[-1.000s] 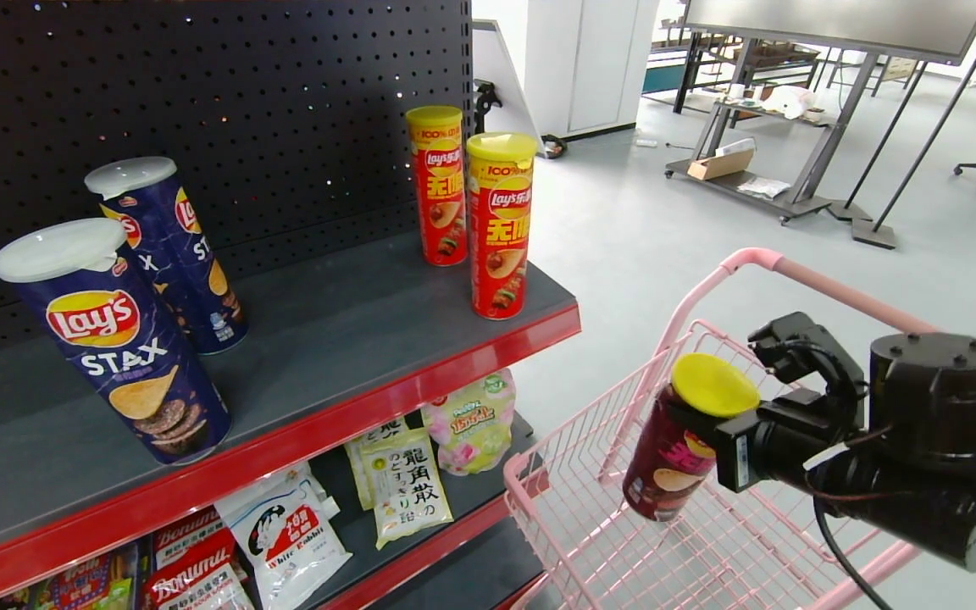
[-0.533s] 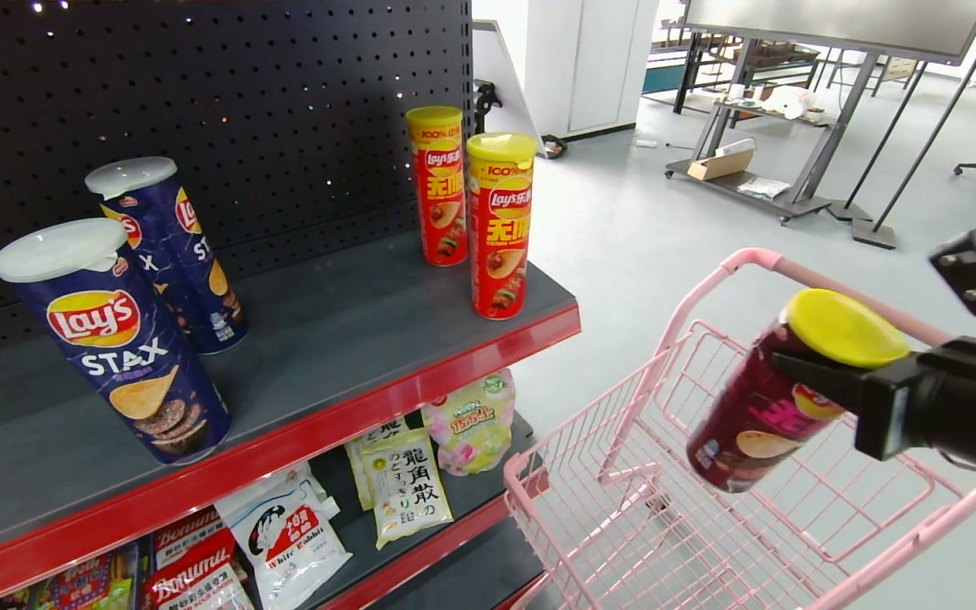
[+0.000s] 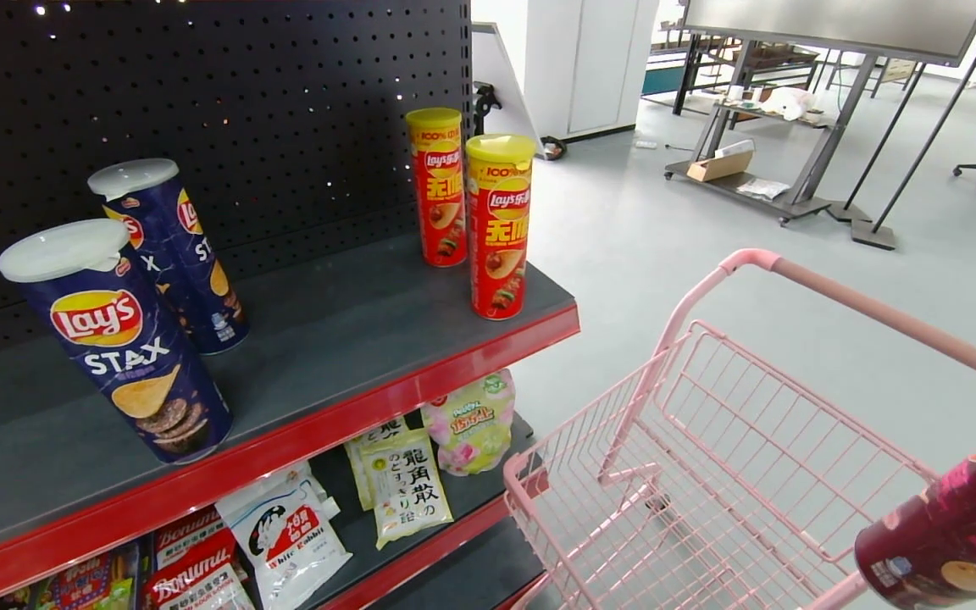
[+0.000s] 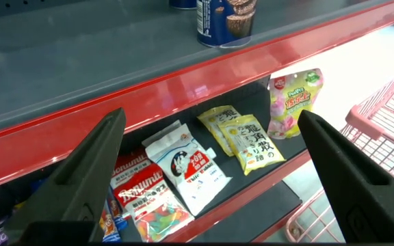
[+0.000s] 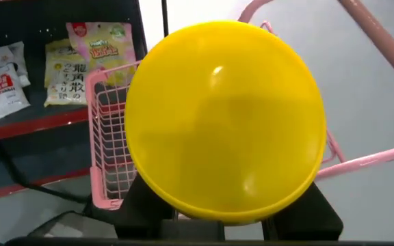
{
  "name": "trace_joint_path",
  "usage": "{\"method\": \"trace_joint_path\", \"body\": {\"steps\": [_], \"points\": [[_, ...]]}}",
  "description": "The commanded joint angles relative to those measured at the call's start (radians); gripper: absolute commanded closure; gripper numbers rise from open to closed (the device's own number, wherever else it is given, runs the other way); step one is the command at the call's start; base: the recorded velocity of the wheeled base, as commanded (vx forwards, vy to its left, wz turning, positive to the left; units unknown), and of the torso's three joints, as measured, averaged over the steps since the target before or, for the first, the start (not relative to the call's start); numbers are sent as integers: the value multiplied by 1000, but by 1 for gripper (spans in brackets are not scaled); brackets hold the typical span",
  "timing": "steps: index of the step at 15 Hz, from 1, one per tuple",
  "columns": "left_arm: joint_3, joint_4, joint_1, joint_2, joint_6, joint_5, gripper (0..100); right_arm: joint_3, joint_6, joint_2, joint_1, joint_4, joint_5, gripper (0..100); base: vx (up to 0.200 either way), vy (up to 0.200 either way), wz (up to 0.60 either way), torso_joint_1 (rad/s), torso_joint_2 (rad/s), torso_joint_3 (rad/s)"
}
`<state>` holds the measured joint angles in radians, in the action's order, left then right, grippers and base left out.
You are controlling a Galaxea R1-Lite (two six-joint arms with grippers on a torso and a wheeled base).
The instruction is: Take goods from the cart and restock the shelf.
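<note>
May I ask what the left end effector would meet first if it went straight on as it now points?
The left end effector would probably meet the red front edge of the top shelf; depth is unclear.

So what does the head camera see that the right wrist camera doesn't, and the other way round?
Head view: the top shelf with two blue cans and two red cans standing before the pegboard, plus the side of the dark red can, in the air by the pink cart rim. Right wrist view: that can's yellow lid, seen face on. Both: the cart and the snack bags under the top shelf.
</note>
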<state>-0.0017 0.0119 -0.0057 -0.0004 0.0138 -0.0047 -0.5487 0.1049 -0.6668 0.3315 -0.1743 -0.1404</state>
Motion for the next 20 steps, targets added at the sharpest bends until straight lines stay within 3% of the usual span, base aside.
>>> {"method": "trace_joint_path", "body": {"steps": [1,4,20], "points": [[0,0,0,0,0,0,0,-2,10,70,-12,-4,-2,100,0,0,0,0,0,0],[0,0,0,0,0,0,0,-2,18,75,-19,-4,-2,100,0,0,0,24,-56,-37],[0,0,0,0,0,0,0,-7,19,39,-19,7,-2,100,0,0,0,155,-361,-208]]}}
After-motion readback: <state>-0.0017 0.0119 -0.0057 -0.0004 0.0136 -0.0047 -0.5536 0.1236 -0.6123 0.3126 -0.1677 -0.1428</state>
